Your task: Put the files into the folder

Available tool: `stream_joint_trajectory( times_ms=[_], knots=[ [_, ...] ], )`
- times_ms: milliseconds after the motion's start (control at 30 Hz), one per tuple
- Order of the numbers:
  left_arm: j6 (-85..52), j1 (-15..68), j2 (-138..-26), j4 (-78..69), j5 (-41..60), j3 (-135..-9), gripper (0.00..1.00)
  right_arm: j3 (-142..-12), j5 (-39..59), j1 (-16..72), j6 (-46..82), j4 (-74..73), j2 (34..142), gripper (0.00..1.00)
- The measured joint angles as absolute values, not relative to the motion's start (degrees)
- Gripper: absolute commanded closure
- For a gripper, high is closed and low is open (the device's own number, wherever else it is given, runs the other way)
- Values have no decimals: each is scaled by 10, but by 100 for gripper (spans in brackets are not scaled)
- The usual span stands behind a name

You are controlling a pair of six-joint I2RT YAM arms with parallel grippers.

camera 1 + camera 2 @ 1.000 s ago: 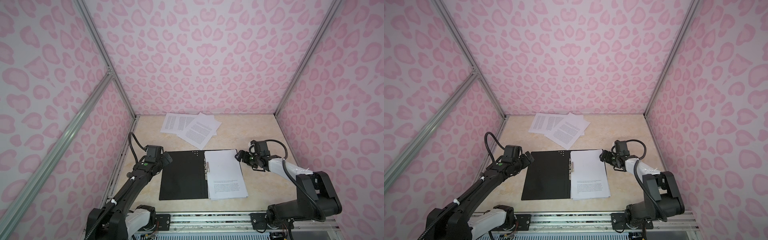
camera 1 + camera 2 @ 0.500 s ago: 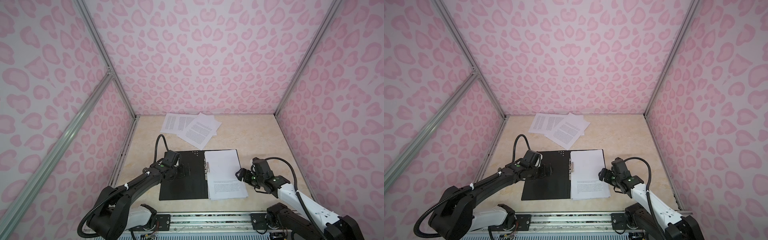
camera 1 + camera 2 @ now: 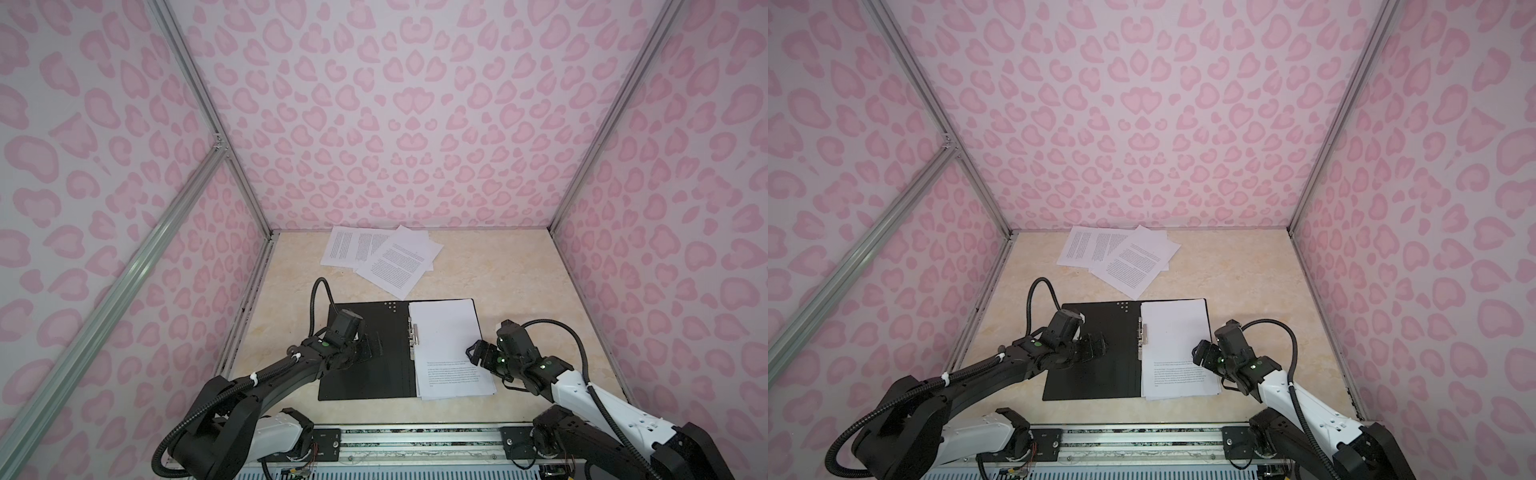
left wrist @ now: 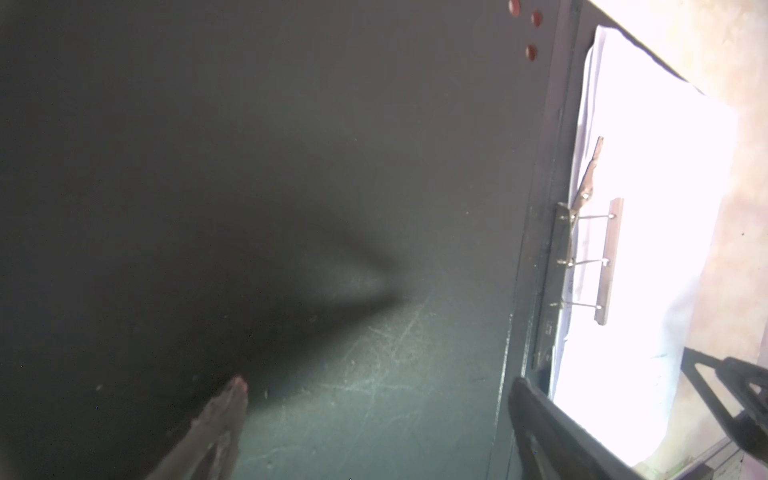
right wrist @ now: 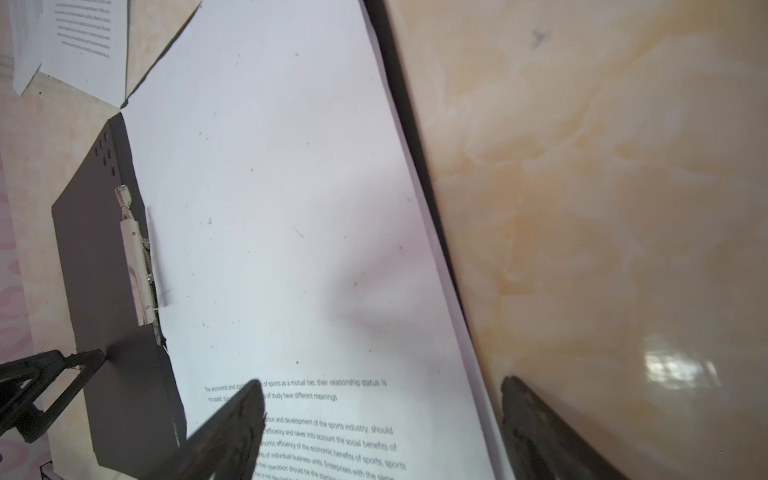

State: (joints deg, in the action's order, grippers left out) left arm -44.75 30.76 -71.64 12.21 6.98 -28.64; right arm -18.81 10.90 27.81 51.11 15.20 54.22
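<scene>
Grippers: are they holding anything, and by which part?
Nothing is held. The left gripper hangs open over the folder; the right gripper is open, straddling the sheet's edge.

A beige marbled table (image 3: 528, 266) sits inside pink-spotted walls (image 3: 395, 104) (heart-like blotches), framed by silver metal bars (image 3: 195, 95), a rail (image 3: 415, 444) along the front.

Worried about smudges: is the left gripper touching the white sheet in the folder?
Apart. In a top view the left gripper is over the folder's black half; the metal clip lies between it and the sheet.
</scene>
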Motion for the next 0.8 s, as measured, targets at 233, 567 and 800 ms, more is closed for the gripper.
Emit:
stream_joint_trajectory(
  times_ms=[233, 567, 800],
  knots=[
    [-459, 313, -714, 100, 53, -277, 0, -188, 107, 289, 531, 175, 527, 12],
    [-467, 327, -720, 60, 24, -266, 0, -214, 77, 309, 545, 212, 541, 12],
    [-469, 327, -721, 50, 20, -263, 0, -229, 41, 325, 547, 244, 538, 12]
  ],
)
